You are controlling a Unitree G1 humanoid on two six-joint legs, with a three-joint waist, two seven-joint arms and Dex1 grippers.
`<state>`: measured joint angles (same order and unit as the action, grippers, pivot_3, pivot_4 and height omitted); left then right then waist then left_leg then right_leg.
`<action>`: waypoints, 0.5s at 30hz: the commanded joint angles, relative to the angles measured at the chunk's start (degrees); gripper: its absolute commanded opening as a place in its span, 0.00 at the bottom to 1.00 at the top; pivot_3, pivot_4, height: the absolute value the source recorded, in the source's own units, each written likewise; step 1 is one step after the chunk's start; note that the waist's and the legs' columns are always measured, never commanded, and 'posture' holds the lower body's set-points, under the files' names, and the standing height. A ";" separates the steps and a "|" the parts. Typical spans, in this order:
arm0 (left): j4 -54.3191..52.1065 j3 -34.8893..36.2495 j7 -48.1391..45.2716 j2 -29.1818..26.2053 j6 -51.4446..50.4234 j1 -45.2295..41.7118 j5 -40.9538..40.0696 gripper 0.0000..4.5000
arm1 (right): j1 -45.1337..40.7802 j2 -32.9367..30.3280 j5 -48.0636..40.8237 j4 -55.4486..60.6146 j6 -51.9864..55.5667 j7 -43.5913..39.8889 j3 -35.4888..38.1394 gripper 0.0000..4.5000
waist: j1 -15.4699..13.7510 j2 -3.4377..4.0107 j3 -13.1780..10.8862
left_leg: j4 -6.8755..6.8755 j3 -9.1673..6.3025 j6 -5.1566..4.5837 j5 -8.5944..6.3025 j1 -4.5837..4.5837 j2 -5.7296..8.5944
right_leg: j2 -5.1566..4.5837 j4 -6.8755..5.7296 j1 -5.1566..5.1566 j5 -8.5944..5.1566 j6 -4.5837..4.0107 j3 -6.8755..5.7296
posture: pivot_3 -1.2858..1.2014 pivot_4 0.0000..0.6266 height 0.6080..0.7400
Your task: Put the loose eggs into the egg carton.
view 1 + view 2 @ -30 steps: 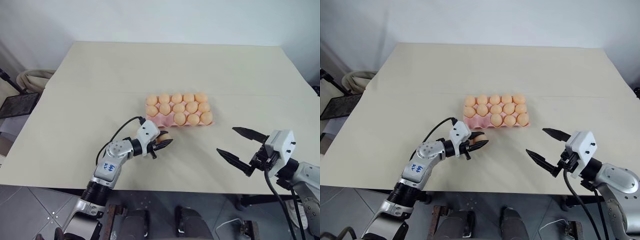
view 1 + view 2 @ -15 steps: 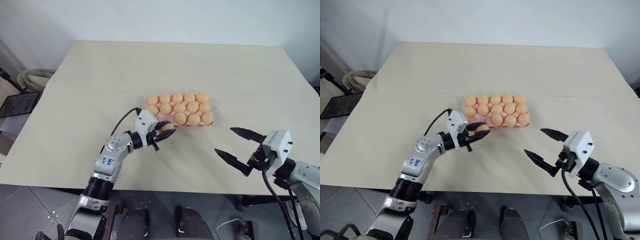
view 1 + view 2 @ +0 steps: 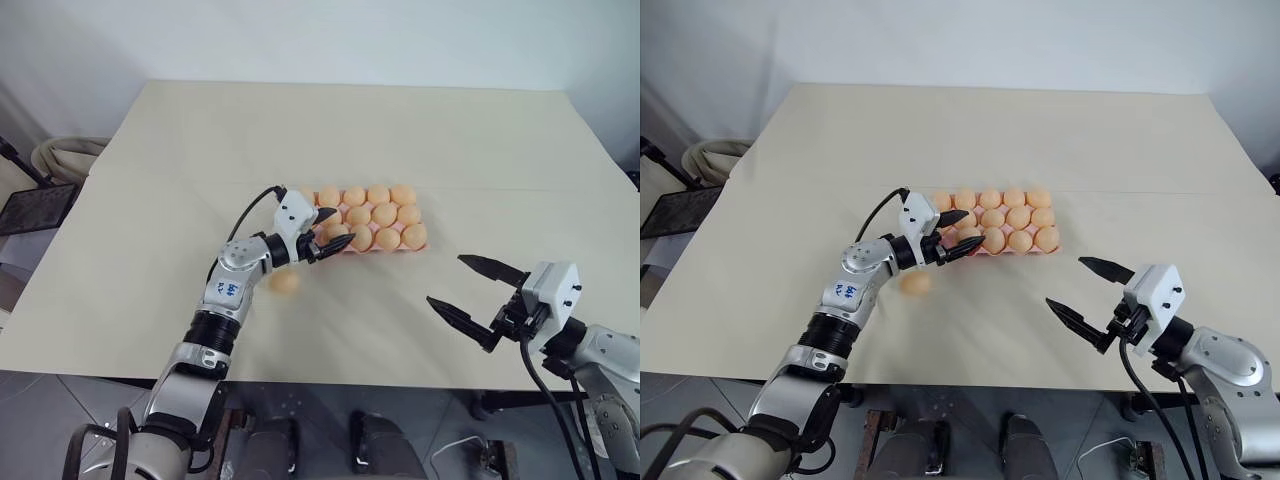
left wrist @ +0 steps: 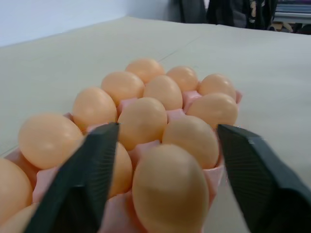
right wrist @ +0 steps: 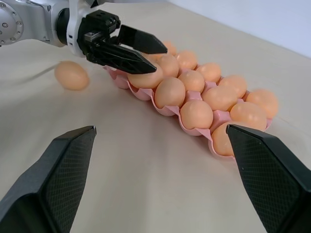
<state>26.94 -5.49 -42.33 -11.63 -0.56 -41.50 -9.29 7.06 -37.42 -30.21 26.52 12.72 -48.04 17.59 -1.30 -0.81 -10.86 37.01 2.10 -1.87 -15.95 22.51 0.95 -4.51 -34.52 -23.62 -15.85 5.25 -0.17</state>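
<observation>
Beige and matte, the table [image 3: 420, 130] fills the left eye view under a pale wall, with grey floor tiles showing past its near edge and a dark tray and a coiled hose off its left side. Near the middle sits the pink egg carton [image 3: 428, 246], all but one of its cups holding peach eggs. At its left end hangs the left gripper [image 3: 333, 230], fingers spread apart over the near corner with nothing between them, and one loose egg [image 3: 284, 281] lies on the bare table just beside that arm, short of the carton. At the near right edge the right gripper [image 3: 478, 301] hovers well apart from the carton, its two black fingers spread wide and empty. From the left wrist, the carton's eggs crowd close between the two parted fingers [image 4: 85, 179], and the tabletop runs back to dark shapes at the far edge. From the right wrist, the carton stretches across the beige surface, the other arm's fingers sit over its far end, and the loose egg [image 5: 71, 75] rests alone on the table beyond.
</observation>
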 commanded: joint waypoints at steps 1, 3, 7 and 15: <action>-8.44 2.23 -2.67 -3.05 0.54 3.08 -2.62 0.99 | -0.40 0.48 0.15 0.35 -1.74 0.10 0.10 1.00 | 0.21 0.00 0.00 | 0.00 0.01 0.02 -0.02 0.00 0.00 | 0.00 0.00 0.00 0.00 0.00 0.02 | 0.52 0.24 1.00; -13.67 4.24 -4.11 -6.68 -0.25 7.10 -3.98 0.99 | -1.35 0.51 0.34 -0.77 -2.19 -0.51 -0.80 1.00 | 0.79 0.00 0.00 | -0.01 0.01 0.04 -0.03 -0.02 -0.03 | 0.00 -0.01 0.00 0.00 0.00 0.03 | 0.52 0.24 1.00; -20.63 9.39 -5.64 -13.07 1.70 15.05 -6.35 0.99 | -3.04 0.30 0.14 -2.80 -3.25 -1.95 -2.19 1.00 | 1.41 0.01 0.00 | -0.05 0.01 0.07 -0.03 -0.11 -0.08 | 0.01 -0.10 0.00 -0.04 -0.08 0.03 | 0.52 0.24 1.00; -30.90 22.30 -11.63 -24.71 1.63 36.06 -13.58 0.99 | -6.50 -0.48 0.11 -6.65 -5.49 -7.21 -4.79 1.00 | 1.57 0.01 0.00 | -0.16 0.02 0.16 -0.08 -0.13 -0.08 | -0.05 0.06 0.03 -0.13 -0.24 0.08 | 0.52 0.24 1.00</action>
<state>0.25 15.01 -52.34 -35.50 1.49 -7.71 -20.45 0.74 -37.35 -29.61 19.63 8.71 -53.84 12.56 0.26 -0.80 -10.86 36.80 2.12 -1.71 -16.03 22.39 0.87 -4.56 -34.40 -23.60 -16.03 4.93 -0.09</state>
